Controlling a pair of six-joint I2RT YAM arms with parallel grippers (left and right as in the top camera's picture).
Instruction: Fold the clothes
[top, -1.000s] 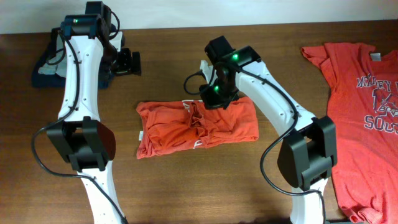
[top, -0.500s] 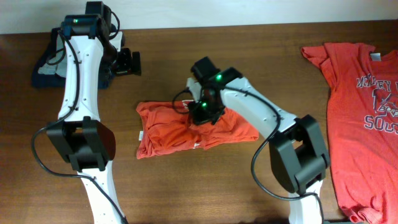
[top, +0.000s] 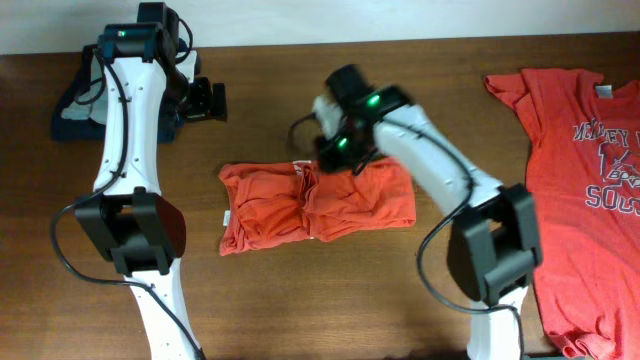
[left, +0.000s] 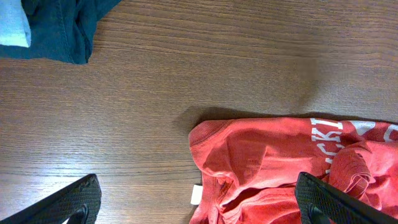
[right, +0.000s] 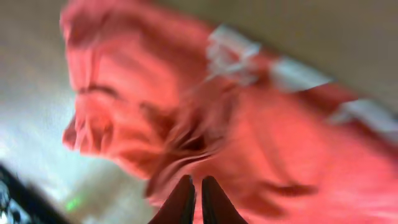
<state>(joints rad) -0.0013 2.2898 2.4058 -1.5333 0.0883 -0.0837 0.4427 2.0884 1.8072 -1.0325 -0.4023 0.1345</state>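
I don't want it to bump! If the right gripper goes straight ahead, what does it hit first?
Probably the folded orange-red T-shirt: the right gripper points into its crumpled middle, though blur hides depth.

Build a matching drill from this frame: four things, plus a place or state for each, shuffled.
Things:
1. folded red shirt
2. spread red shirt
3. dark blue garment
4. left gripper

Places or states:
A. far-left corner of the table
B. jaws wide apart, holding nothing
C. middle of the table
D. right edge of the table, lying flat

Pairs: 1-C, 2-D, 3-A, 4-B
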